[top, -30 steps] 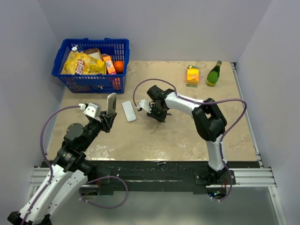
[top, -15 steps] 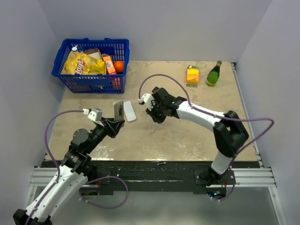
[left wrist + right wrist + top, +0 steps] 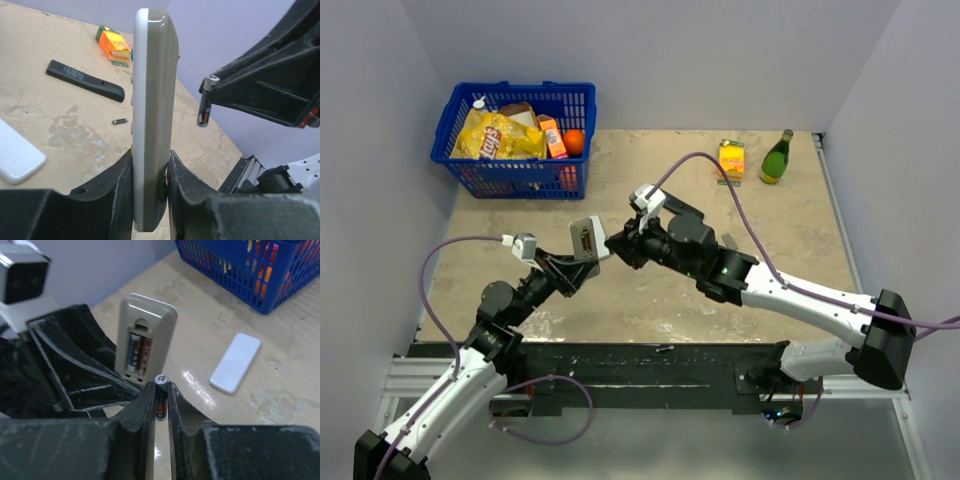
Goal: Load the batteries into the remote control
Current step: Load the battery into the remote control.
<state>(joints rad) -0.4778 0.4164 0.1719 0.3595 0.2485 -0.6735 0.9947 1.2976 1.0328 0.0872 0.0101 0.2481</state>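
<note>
Over the table [image 3: 720, 290]: left gripper [image 3: 150, 167] is clamped on the remote control [image 3: 150, 100], upright, open bay facing the right arm. Right gripper [image 3: 160, 399] is pinched on one battery [image 3: 161, 381], also upright, long axis parallel to the bay slots. Right wrist view: bay sits at 11 o'clock from the battery, near, not touching. Right arm does the insert. Spare battery [image 3: 119, 121] lies loose on the table.

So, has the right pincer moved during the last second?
Yes. The right pincer has shifted left, away from the green bottle, toward the held remote.
</note>
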